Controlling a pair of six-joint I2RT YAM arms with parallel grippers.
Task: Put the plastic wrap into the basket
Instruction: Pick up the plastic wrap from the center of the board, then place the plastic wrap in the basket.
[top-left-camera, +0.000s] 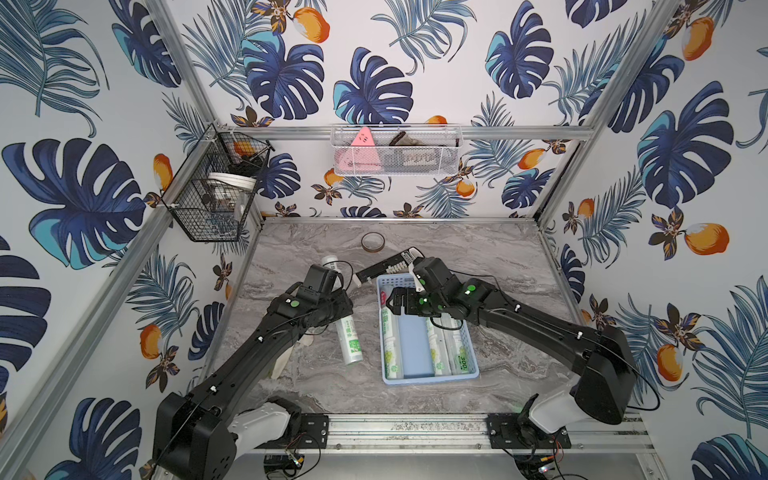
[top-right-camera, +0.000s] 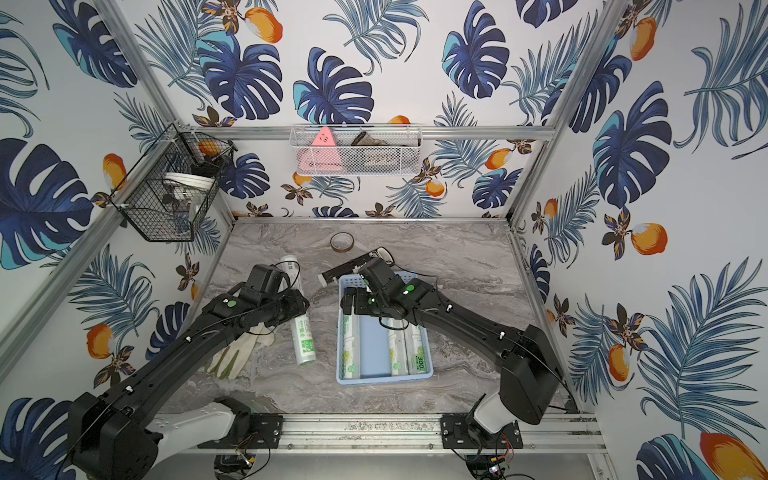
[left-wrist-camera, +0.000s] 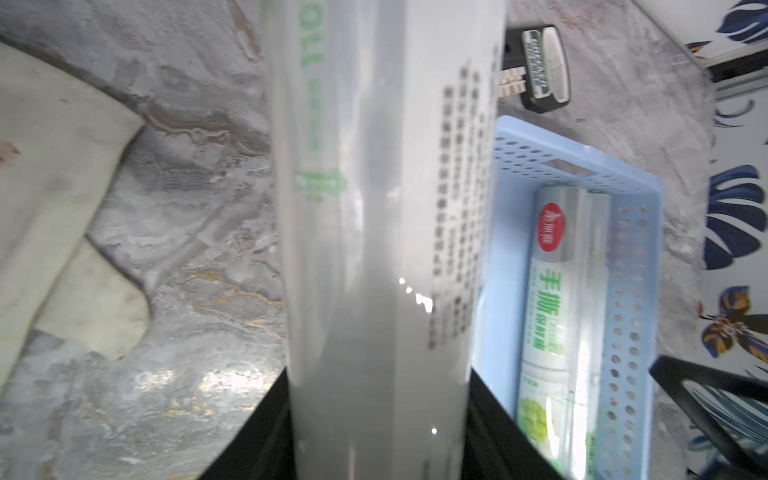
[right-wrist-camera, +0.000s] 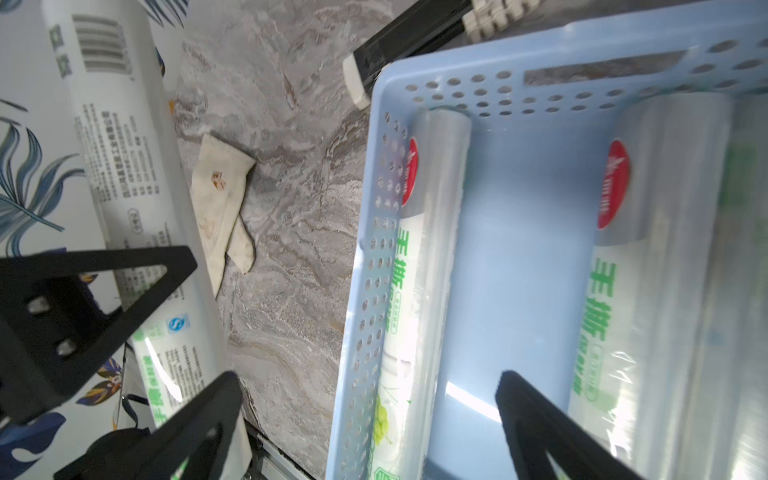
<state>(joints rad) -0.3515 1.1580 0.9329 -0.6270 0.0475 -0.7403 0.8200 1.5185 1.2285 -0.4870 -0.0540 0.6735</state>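
Blue basket (top-left-camera: 428, 377) on the bench (top-left-camera: 498, 257) holds three plastic wrap rolls (top-left-camera: 437, 353). Fourth roll (top-left-camera: 352, 340) is beside it on my left, with left pincer (left-wrist-camera: 379, 374) clamped round it. Right pincer (right-wrist-camera: 370, 376) gapes wide and empty over the basket's far end.

Basket (top-left-camera: 431, 378) light blue; plastic wrap (top-left-camera: 351, 340) whitish, green print; cloth (right-wrist-camera: 220, 195) seemingly cream, stained.
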